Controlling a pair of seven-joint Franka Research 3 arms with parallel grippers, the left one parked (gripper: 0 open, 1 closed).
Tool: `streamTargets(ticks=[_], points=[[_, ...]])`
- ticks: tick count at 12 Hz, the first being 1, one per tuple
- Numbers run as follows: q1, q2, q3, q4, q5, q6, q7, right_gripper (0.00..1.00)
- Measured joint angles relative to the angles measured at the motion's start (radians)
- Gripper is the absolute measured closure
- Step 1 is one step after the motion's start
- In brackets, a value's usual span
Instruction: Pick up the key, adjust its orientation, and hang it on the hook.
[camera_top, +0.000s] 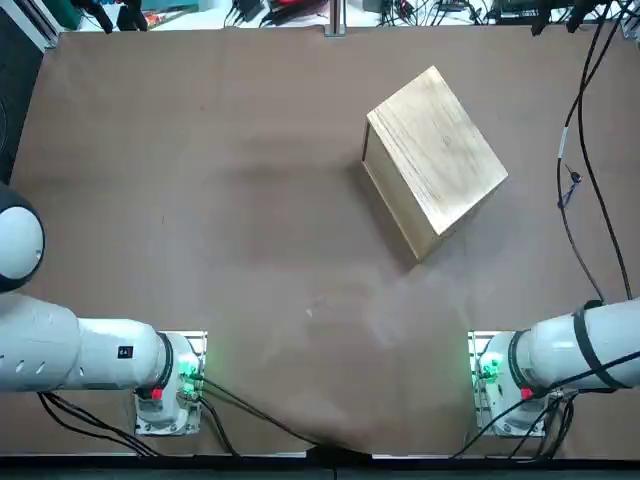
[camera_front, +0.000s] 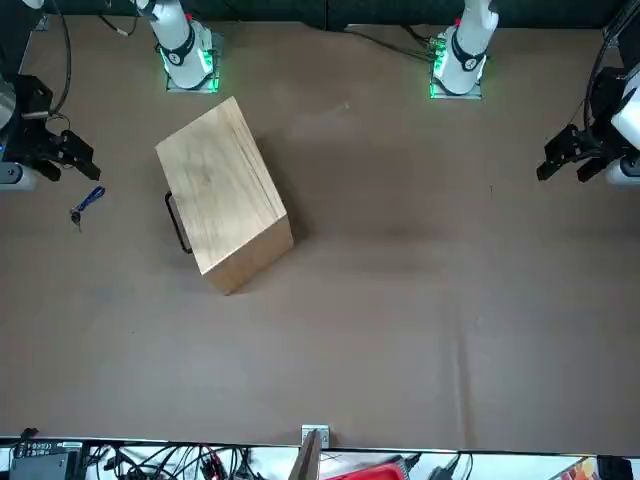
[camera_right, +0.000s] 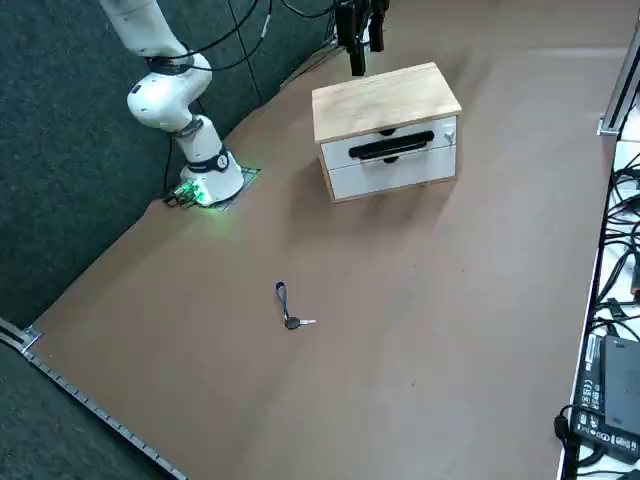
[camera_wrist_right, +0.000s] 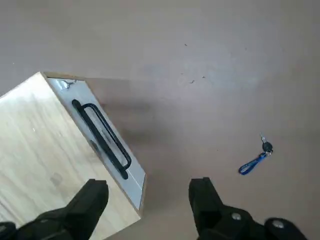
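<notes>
The key (camera_right: 293, 320) is a small dark piece with a blue strap, lying flat on the brown table. It also shows in the front view, key (camera_front: 86, 203), and in the wrist view, key (camera_wrist_right: 258, 159), on the robot's right of the wooden box (camera_top: 436, 160). On the box's front face are a black handle (camera_right: 390, 147) and, at one upper corner, a small metal hook (camera_right: 451, 127). My right gripper (camera_wrist_right: 147, 189) hangs high over the table between box and key. It is open, holds nothing, and touches neither; it appears at the front view's left edge, right gripper (camera_front: 78, 157).
Black cables (camera_top: 585, 130) hang over the table's right side near the key. The right arm's base (camera_top: 500, 385) is bolted at the near edge. Cluttered wiring lies beyond the far edge (camera_front: 200, 462).
</notes>
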Motion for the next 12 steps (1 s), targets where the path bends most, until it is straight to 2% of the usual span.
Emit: streamTargets(ticks=[6,8,12], points=[[-0.044,0.012,-0.015,-0.001,-0.002,-0.002,0.157,0.00],[-0.082,0.018,-0.018,-0.003,-0.002,-0.004,0.220,0.00],[-0.206,0.035,-0.021,-0.020,-0.003,-0.004,0.349,0.00]])
